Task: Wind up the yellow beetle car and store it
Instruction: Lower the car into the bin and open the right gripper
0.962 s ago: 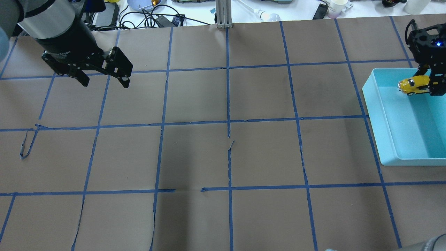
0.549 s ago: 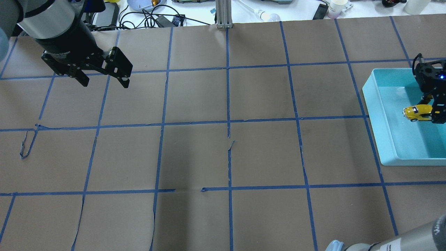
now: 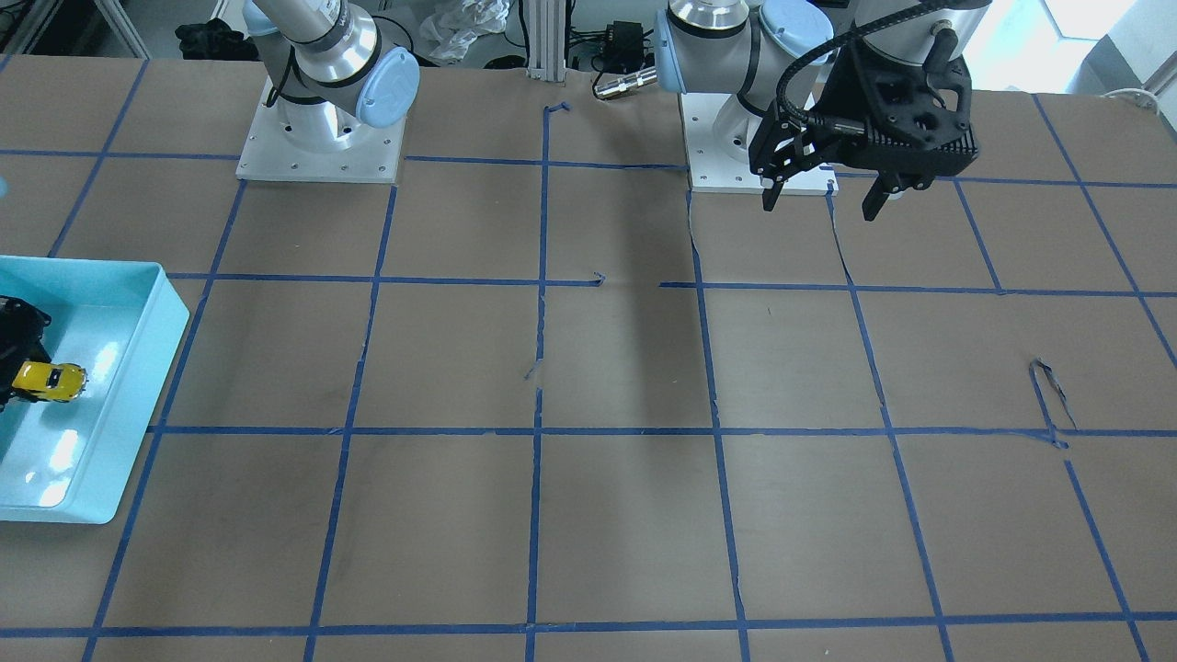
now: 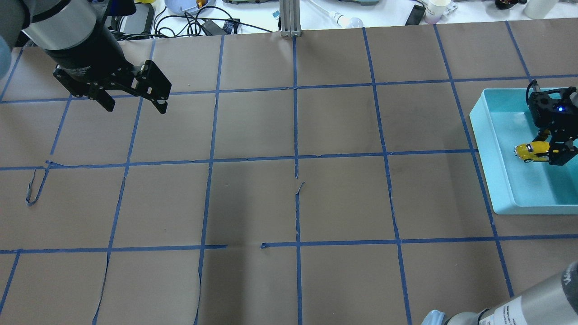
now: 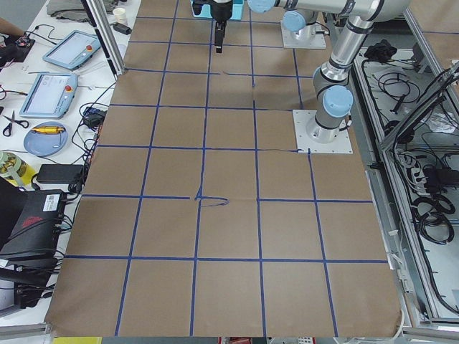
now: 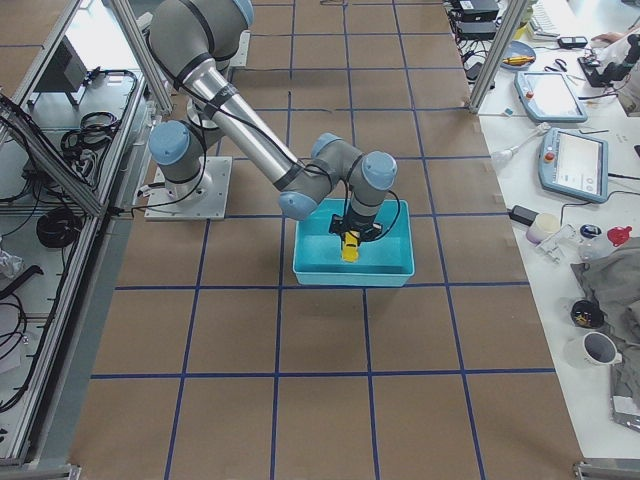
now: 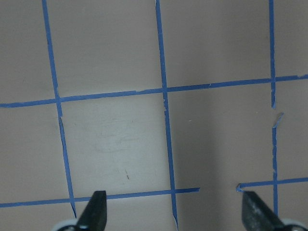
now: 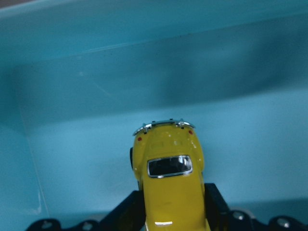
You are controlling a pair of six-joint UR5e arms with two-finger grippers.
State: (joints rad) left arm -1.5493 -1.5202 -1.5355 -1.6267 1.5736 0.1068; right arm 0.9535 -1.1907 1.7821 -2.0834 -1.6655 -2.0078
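There is one yellow beetle car and one turquoise tray. One desk carries them. There are two robot arms, the left arm and the right arm. There are two hands, one per arm: the left hand and the right hand, each with two fingers.

The yellow beetle car is glossy bright yellow, with a dark rear window edged in chrome, two small red lights and a silver bumper, and it shows against the pale turquoise of the tray. The bench is dull brown paper crossed by a grid of blue tape, torn in places. The left tool and the right tool are matt black, the right one with a small blue light, and the arms are silver-grey with pale blue joint caps.
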